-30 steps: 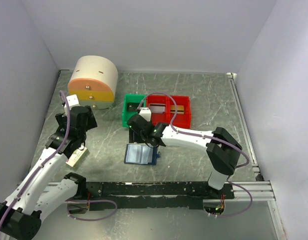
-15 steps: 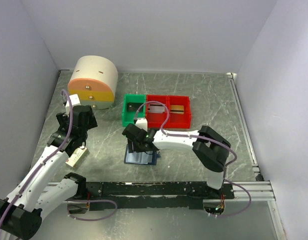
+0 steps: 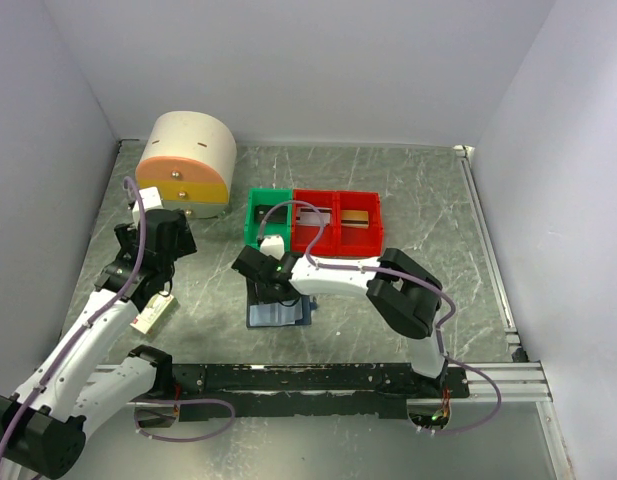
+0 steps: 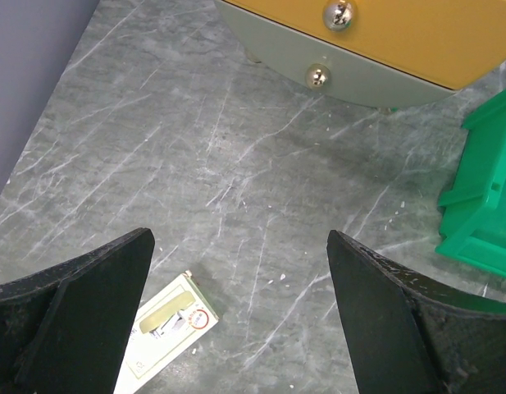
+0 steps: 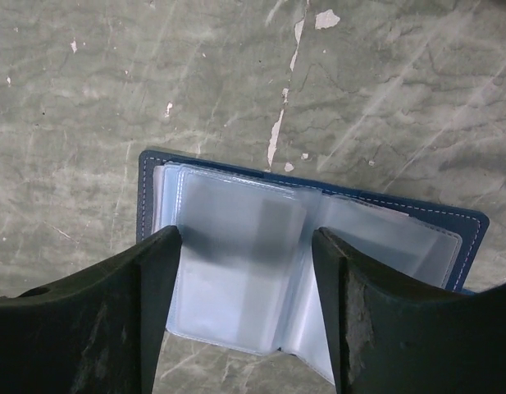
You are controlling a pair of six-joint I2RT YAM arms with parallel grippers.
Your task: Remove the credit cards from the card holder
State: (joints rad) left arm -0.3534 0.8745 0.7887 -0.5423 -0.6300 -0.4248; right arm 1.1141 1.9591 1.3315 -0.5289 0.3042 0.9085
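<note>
As 2 credit cards (image 3: 356, 217) sit in red bin (image 3: 338, 244), we're prob nrly done: right gripper (image 5: 246, 246) over card holder (image 5: 384, 226) & left gripper (image 4: 238, 246) both open+empty.

The card holder (image 5: 236, 254) lies open and flat on the worktop (image 3: 408, 190), its navy cover with pale stitching facing down and its cloudy, translucent sleeves fanned upward. Well apart from it, a gold-tan credit card (image 3: 356, 217) lies in the right compartment of the red tray (image 3: 338, 242). A pale grey credit card (image 3: 314, 212) lies in the tray's left compartment.
</note>
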